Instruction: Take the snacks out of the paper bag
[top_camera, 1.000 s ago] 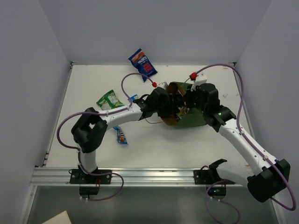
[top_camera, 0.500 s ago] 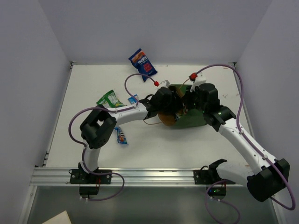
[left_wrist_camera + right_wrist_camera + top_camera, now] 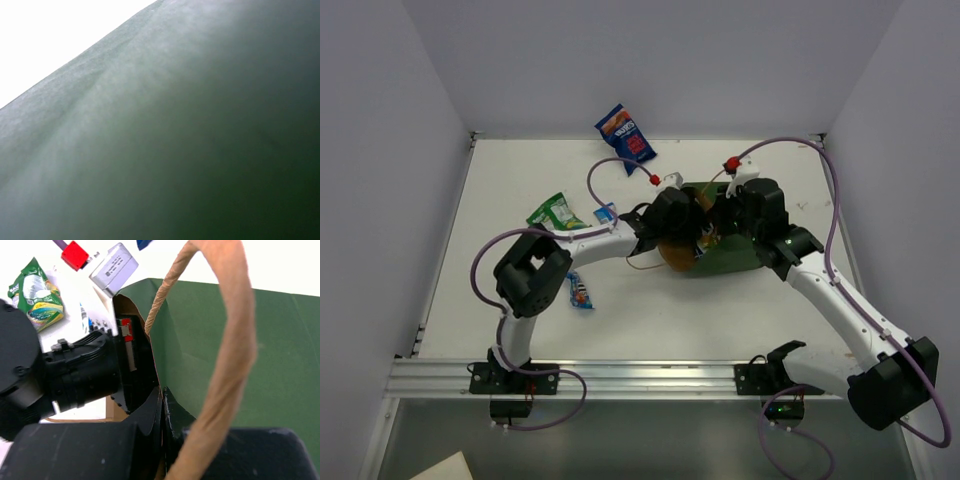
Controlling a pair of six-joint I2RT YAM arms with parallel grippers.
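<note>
The dark green paper bag lies on its side at the table's middle right, its brown-lined mouth facing left. My left arm reaches into that mouth, so its gripper is hidden inside and whether it holds a snack does not show. The left wrist view shows only the bag's green wall. My right gripper is shut on the bag's rim, with a tan handle looping in front. Snacks lie outside: a blue-red packet, a green packet, a small blue one and a blue-white bar.
White walls close in the table at left, back and right. An aluminium rail runs along the near edge by the arm bases. Purple cables arc over both arms. The left wrist's grey camera box sits just above the bag's mouth.
My left arm has pushed deeper into the bag's mouth, its elbow swinging right, and its gripper has shut inside. The right gripper has kept hold of the rim.
</note>
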